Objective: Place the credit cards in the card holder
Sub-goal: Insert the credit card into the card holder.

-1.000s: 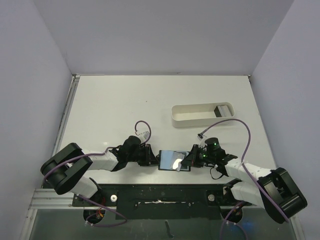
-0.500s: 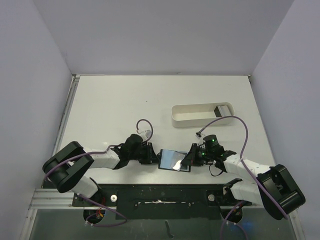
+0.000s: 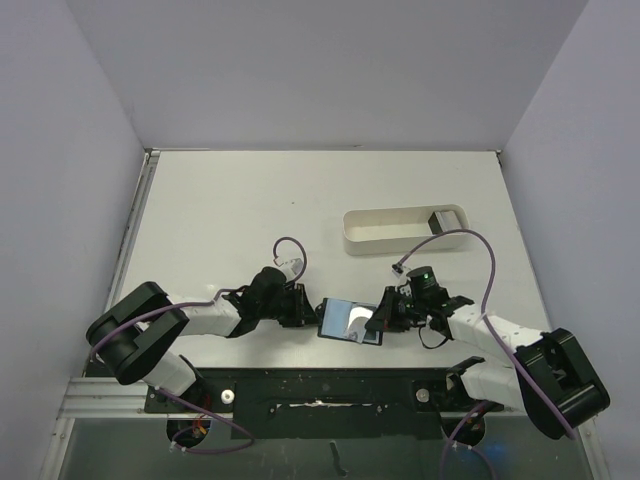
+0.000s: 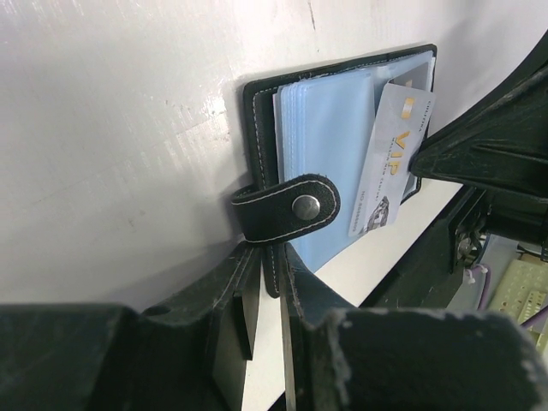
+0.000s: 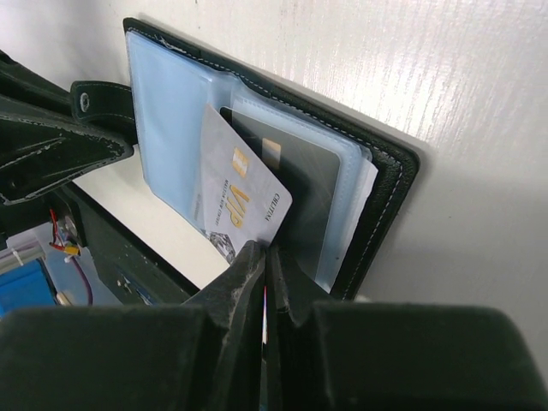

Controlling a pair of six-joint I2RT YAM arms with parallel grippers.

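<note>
White table (image 3: pixel 250 220) is stretching between pale lilac walls (image 3: pixel 300 70), and the card holder (image 3: pixel 348 321) is lying open on it close to the near edge, directly between the two arms. Its bluish clear pockets are facing up, and its snap tab (image 4: pixel 295 208) is curling over the left edge of the black cover. A silver card (image 5: pixel 240 193) printed VIP is sitting tilted among the pockets, one corner sticking out past the holder's near side; how deep it is sitting cannot be told. A dark card (image 5: pixel 300 184) is showing through a sleeve just beside it.

The right gripper (image 3: pixel 378 318) is pinching the silver card's protruding corner, its jaws pressed together on the thin edge. The left gripper (image 3: pixel 305 312) is clamping the holder's left cover just under the tab, its jaws standing narrowly apart around the black leather.

Farther back and to the right, well apart, a long white tray (image 3: pixel 405 230) is resting with a small dark item (image 3: pixel 441 221) in its right end.
</note>
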